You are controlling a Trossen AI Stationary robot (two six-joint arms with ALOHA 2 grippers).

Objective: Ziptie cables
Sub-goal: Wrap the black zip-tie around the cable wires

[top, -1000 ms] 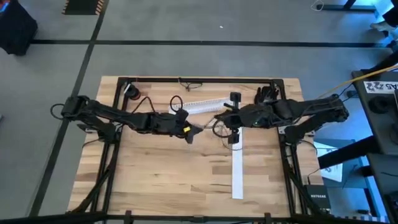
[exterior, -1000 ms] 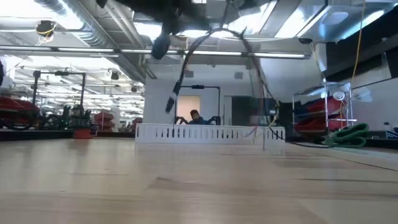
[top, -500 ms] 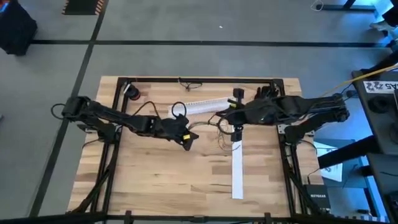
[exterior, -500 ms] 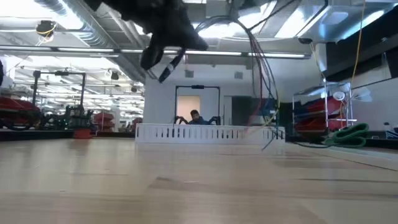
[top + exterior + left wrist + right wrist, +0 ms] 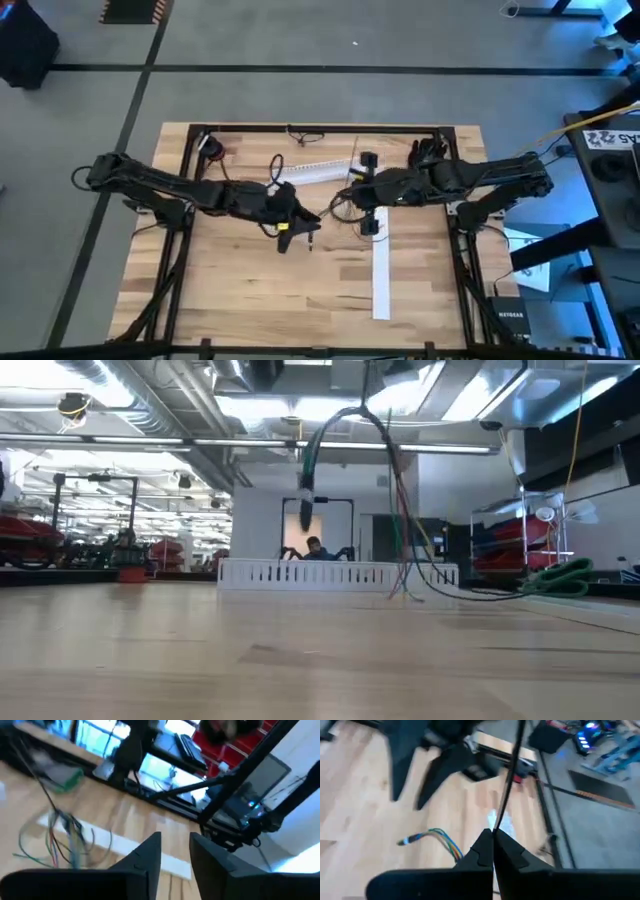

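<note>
The cables [image 5: 400, 510] are held up above the wooden worktop [image 5: 250, 290] by the right end effector [image 5: 352, 192], whose fingers [image 5: 482, 851] are clenched together on a thin dark strand in the right wrist view. In the low view the bunch arches over and hangs down, its loose ends reaching the worktop just in front of the white slotted rail [image 5: 330, 573]. The left end effector [image 5: 305, 230] is seen near the cables, on the side away from the white rail, apart from them; its fingers [image 5: 145, 857] are parted with nothing between them. A white strip [image 5: 381, 275] is laid flat on the worktop near the cables. A person [image 5: 315, 547] is seen in the room beyond the rail.
</note>
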